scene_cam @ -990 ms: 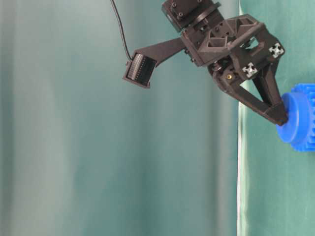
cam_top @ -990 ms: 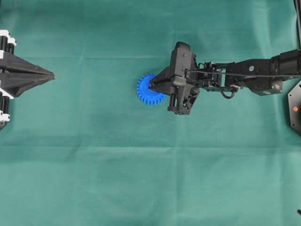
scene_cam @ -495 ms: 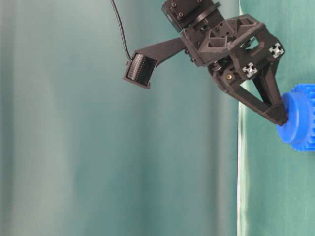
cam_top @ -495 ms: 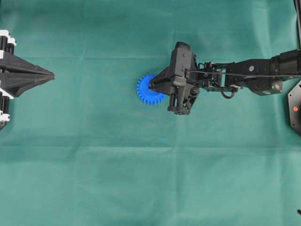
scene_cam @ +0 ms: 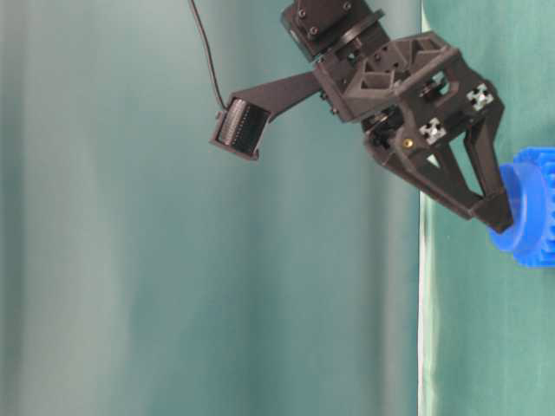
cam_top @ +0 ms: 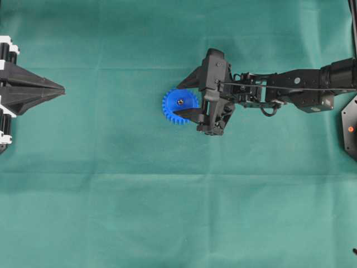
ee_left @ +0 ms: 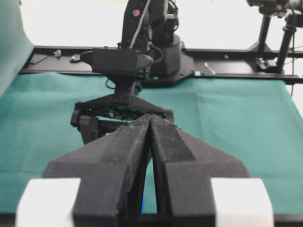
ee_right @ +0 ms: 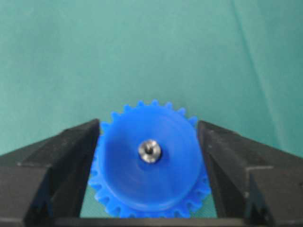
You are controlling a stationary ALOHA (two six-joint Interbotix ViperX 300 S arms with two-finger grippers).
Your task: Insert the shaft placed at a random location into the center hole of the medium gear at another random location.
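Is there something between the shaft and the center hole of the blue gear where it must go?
Nothing visible does. The shaft already sits in the middle of the medium gear, where the center hole is. The right gripper stands open, one finger on each side of the gear, clear of the shaft.

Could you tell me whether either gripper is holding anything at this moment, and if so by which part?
Nothing is held. The right gripper stands open on either side of the blue gear, with the pin seated in its hole. The left gripper is shut and empty.
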